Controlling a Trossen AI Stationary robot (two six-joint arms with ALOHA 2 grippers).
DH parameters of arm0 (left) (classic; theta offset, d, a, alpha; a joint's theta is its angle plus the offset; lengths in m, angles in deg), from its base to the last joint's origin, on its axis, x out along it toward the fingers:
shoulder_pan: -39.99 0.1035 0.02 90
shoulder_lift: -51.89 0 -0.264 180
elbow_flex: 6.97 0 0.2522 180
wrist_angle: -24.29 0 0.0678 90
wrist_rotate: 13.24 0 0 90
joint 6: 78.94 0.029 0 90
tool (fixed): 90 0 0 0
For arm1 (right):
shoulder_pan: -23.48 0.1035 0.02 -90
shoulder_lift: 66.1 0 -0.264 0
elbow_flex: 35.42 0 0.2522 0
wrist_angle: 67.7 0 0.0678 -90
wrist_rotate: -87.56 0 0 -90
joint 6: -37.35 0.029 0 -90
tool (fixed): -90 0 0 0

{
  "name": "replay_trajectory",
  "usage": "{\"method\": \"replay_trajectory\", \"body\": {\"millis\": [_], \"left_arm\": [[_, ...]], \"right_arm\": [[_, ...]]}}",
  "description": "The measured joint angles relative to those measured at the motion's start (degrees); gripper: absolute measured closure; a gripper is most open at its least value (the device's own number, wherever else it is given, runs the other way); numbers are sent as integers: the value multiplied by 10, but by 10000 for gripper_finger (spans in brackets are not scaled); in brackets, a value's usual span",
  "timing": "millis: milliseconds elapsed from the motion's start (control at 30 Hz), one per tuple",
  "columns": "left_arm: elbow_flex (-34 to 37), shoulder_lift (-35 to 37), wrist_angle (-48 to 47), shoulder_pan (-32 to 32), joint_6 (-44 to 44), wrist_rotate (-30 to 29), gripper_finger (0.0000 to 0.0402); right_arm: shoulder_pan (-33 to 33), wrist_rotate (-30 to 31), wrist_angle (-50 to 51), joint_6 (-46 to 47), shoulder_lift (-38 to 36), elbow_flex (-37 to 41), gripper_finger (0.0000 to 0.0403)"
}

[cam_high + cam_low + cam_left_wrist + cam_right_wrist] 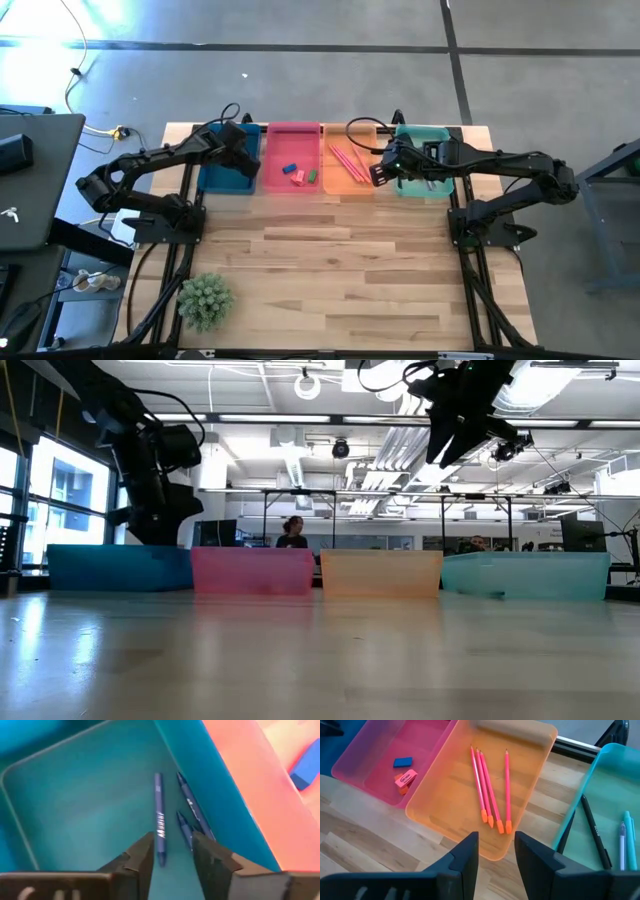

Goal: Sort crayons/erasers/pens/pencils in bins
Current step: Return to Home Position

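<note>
- left gripper [172, 842]: fingers spread, empty, over blue bin [75, 795], 11 o'clock.
- right gripper [496, 840]: fingers spread, empty, over orange bin [445, 785], 1 o'clock.
- erasers [298, 174]: in pink bin [292, 130], 12 o'clock.

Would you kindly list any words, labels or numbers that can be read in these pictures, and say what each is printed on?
No text here reads clearly.
White lettering along a blue pen in the blue bin: too blurred to read.
Pale print on the black pen in the teal-green bin: too small to read.
</note>
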Motion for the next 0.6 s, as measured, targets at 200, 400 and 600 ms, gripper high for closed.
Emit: {"method": "replay_trajectory", "body": {"millis": [200, 400, 600], "left_arm": [[-46, 5, -48, 0, 24, 59, 244], [-106, 42, -64, -3, 30, 109, 242], [-115, 120, -31, -43, 43, 177, 247]], "right_arm": [[0, 0, 0, 0, 0, 0, 284], [0, 0, 0, -2, 0, 0, 284], [0, 25, -15, -11, 0, 0, 284]]}}
